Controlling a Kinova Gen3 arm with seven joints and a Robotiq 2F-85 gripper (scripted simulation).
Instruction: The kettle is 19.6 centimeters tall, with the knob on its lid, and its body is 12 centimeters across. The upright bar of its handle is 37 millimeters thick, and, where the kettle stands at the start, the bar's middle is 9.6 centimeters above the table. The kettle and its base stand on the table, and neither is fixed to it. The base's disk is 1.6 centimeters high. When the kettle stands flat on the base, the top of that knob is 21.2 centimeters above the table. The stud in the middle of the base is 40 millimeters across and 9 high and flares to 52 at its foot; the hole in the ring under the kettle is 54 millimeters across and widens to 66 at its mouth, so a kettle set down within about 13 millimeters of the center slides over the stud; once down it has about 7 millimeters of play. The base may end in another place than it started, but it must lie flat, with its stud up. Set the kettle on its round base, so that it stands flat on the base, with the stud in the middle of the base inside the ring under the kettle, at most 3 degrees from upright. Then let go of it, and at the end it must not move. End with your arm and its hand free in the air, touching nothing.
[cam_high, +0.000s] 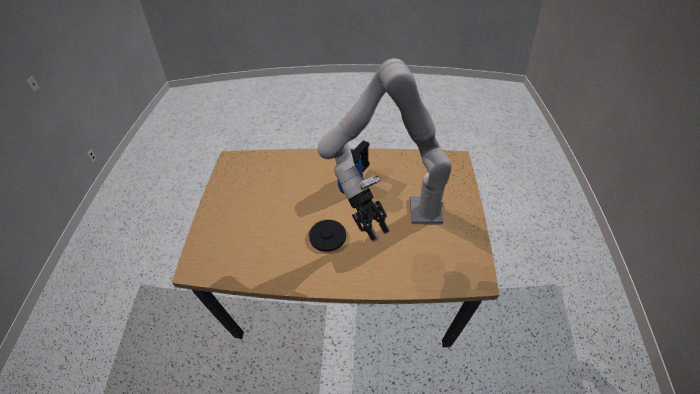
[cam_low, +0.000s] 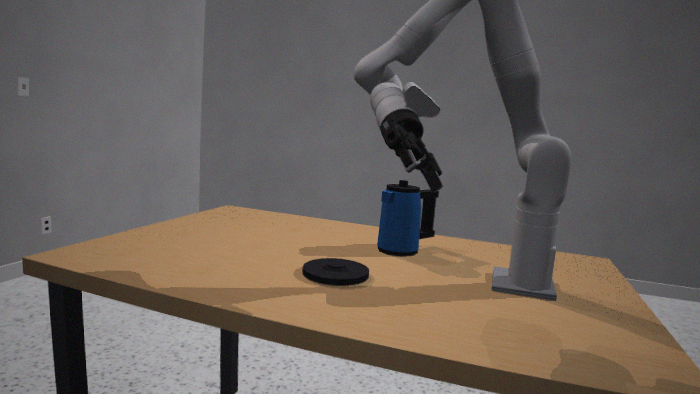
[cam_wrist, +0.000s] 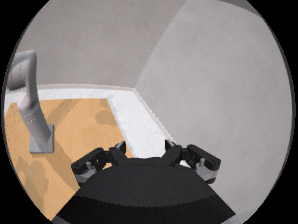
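The blue kettle (cam_low: 399, 221) stands upright on the table, with its black lid knob up and its black handle (cam_low: 428, 212) to the right. In the top view my arm hides most of the kettle (cam_high: 356, 161). The round black base (cam_low: 335, 271) lies flat with its stud up, in front and to the left of the kettle and apart from it; it also shows in the top view (cam_high: 327, 235). My gripper (cam_low: 426, 170) hangs tilted in the air, open and empty, with its fingertips showing just above the handle's top. In the top view the gripper (cam_high: 372, 224) is to the right of the base. The wrist view shows my fingers, not the kettle.
The arm's pedestal (cam_low: 525, 285) stands on the table to the right of the kettle and shows in the top view (cam_high: 426, 210). The wooden table has dark legs. Grey walls and a speckled floor are around it.
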